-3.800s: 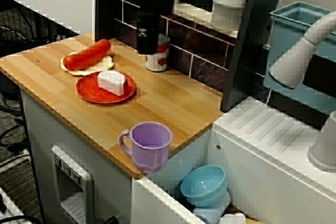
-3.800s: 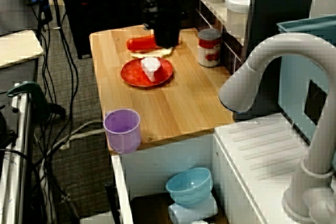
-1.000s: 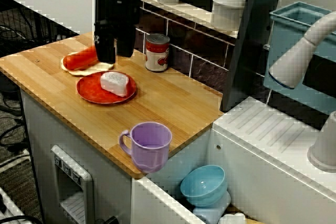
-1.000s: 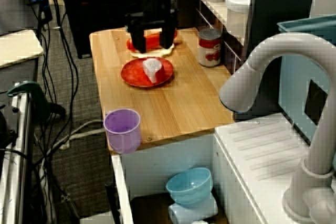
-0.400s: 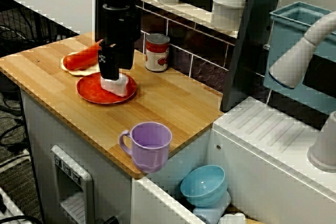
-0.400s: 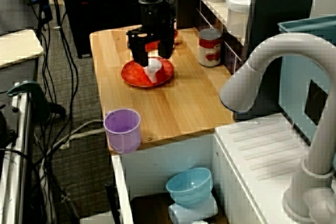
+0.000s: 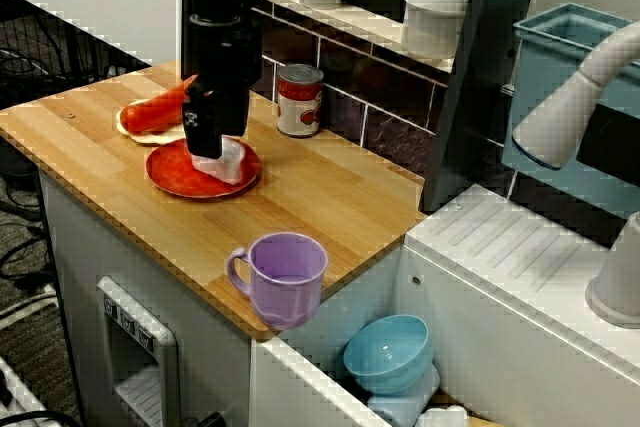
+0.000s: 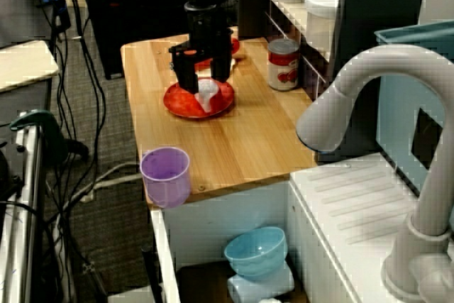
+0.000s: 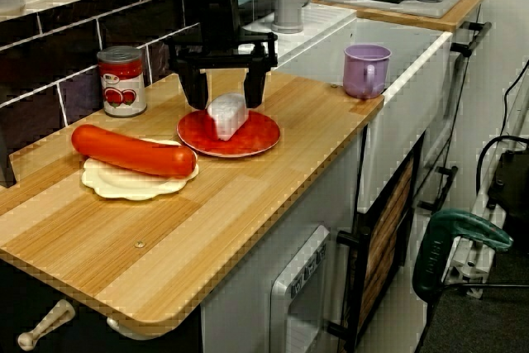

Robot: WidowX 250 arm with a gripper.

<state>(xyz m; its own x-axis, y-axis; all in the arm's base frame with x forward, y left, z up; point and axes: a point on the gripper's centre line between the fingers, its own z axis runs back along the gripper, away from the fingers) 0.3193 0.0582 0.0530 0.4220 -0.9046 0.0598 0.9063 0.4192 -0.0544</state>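
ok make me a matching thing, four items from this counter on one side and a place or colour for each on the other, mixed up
Things:
1 sausage
2 wedge
3 can
4 mug

Place or colour:
a on the red plate
b purple
c on the cream plate
d by the tiled wall

Pairs: 1-c, 2-a, 3-d, 4-b
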